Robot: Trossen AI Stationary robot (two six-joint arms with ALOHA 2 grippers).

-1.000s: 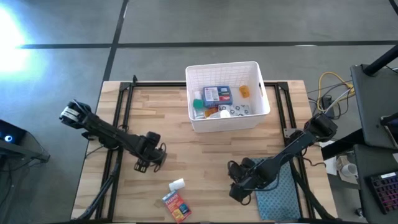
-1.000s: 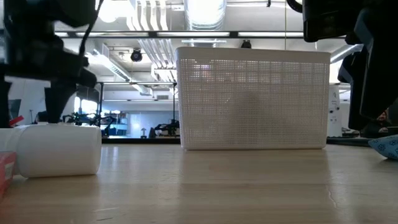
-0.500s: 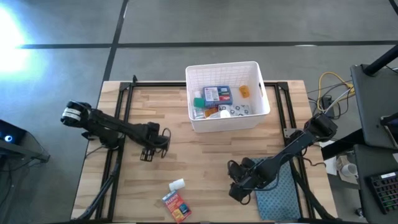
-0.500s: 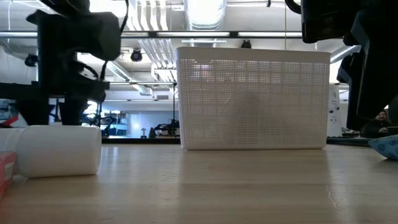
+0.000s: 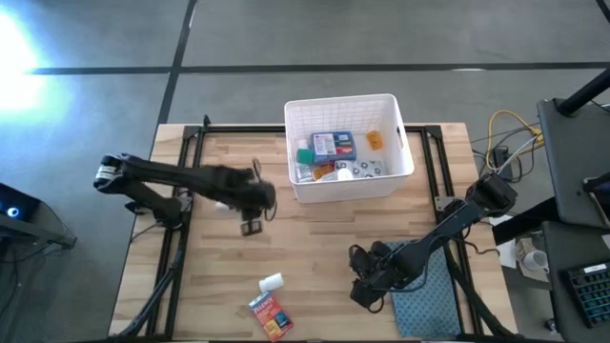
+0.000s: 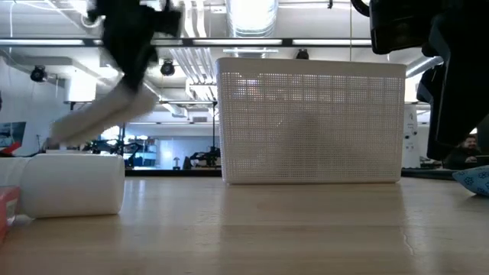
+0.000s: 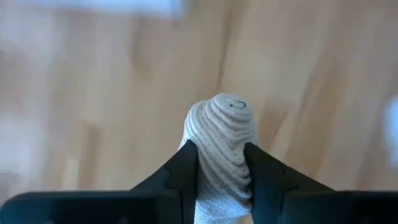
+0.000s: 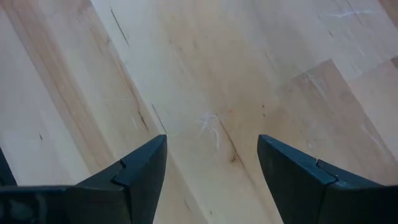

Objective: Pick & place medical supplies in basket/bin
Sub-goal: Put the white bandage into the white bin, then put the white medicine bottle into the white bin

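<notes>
Two arms | left fingers (image 7: 221, 171) clamp gauze roll (image 7: 222, 134) — blurred | right fingers (image 8: 211, 165) apart

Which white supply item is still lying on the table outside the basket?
The white bottle on its side beside the orange-red box; other supplies sit inside the basket.

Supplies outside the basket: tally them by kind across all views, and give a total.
White bottle: 1
Orange-red box: 1
White gauze roll, held in the left gripper: 1
Total: 3
</notes>
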